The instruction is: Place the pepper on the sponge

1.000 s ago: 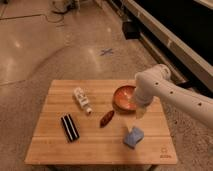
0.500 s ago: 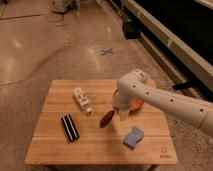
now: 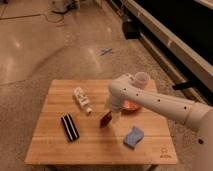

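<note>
The dark red-brown pepper lies near the middle of the wooden table. My gripper hangs just above its right end, at the tip of the white arm that reaches in from the right. The light blue sponge rests on the table to the lower right of the pepper, apart from it. The arm covers much of the orange-red bowl behind it.
A black block with white stripes lies at the left front. A small white bottle lies behind it. The table stands on a shiny stone floor with a blue cross mark.
The arm has swung left from over the bowl and come down, so the gripper now sits right above the pepper. Nothing on the table has moved.
</note>
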Robot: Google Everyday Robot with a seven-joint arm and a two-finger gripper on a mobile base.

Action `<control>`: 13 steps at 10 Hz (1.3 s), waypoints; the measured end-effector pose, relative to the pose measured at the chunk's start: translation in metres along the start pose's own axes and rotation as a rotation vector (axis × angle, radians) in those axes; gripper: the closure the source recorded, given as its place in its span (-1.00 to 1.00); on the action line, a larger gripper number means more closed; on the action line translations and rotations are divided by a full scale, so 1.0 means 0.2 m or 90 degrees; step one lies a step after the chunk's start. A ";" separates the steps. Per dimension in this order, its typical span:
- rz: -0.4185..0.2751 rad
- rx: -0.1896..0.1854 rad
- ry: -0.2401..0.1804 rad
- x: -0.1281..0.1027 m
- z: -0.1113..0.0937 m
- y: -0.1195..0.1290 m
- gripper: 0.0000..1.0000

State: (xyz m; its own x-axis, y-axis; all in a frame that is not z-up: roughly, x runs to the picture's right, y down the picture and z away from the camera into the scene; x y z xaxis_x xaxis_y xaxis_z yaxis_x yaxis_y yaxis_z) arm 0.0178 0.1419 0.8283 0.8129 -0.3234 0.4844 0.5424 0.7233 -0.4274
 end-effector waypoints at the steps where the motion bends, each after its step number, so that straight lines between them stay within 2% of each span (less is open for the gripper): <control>1: -0.006 -0.002 -0.002 -0.01 0.03 -0.01 -0.30; 5: -0.023 -0.013 0.002 0.02 0.17 0.00 -0.30; 7: -0.033 -0.015 0.014 0.04 0.21 -0.01 -0.03; 10: -0.039 -0.011 0.030 0.08 0.21 -0.01 0.60; 11: -0.039 -0.009 0.034 0.08 0.19 -0.01 0.78; 12: -0.036 -0.005 0.042 0.11 0.12 0.01 0.97; 13: -0.030 -0.005 0.047 0.14 0.07 0.04 1.00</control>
State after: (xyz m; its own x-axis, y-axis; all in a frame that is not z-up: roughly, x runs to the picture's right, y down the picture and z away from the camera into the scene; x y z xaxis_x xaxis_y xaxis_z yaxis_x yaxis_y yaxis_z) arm 0.0415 0.1483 0.8491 0.7993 -0.4016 0.4471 0.5824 0.7008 -0.4118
